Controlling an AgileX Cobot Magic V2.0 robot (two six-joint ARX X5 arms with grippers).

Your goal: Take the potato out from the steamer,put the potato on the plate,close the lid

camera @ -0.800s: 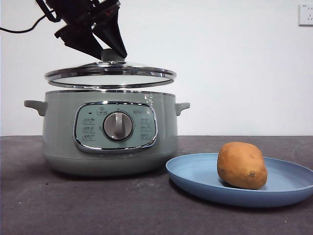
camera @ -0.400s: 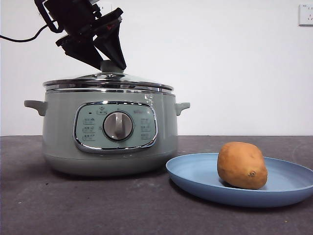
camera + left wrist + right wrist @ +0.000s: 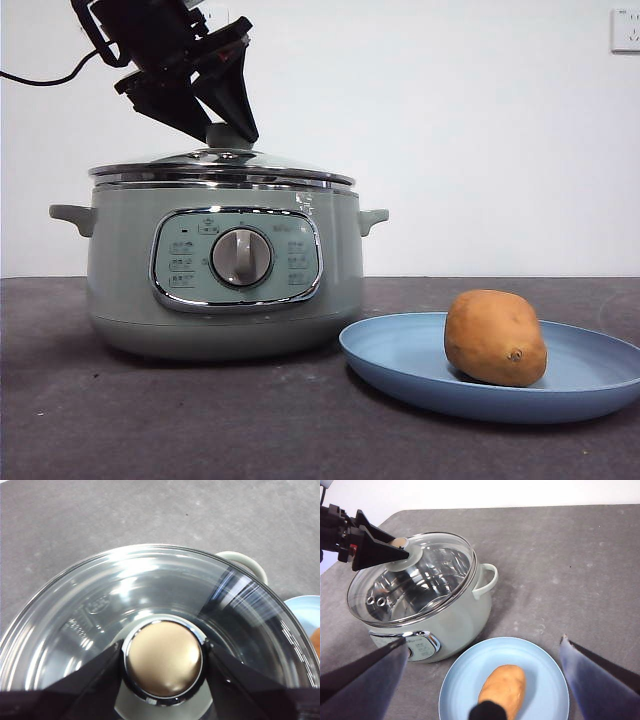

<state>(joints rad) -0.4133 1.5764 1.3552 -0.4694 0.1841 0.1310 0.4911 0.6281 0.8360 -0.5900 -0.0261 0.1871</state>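
Observation:
The glass lid sits on the sage-green steamer at the left of the table. My left gripper comes down from the top left with its jaws shut on the lid's knob, one jaw against each side of it. The golden-brown potato lies on the light-blue plate to the right of the steamer. In the right wrist view, my right gripper hangs wide open and empty above the plate and potato.
A dark grey table carries everything. A white wall stands behind, with a socket at the top right. The steamer's side handle points toward the plate. A black cable trails from the left arm.
The left gripper has lowered the lid from just above the steamer's rim onto the steamer. In the last half second nothing has visibly moved.

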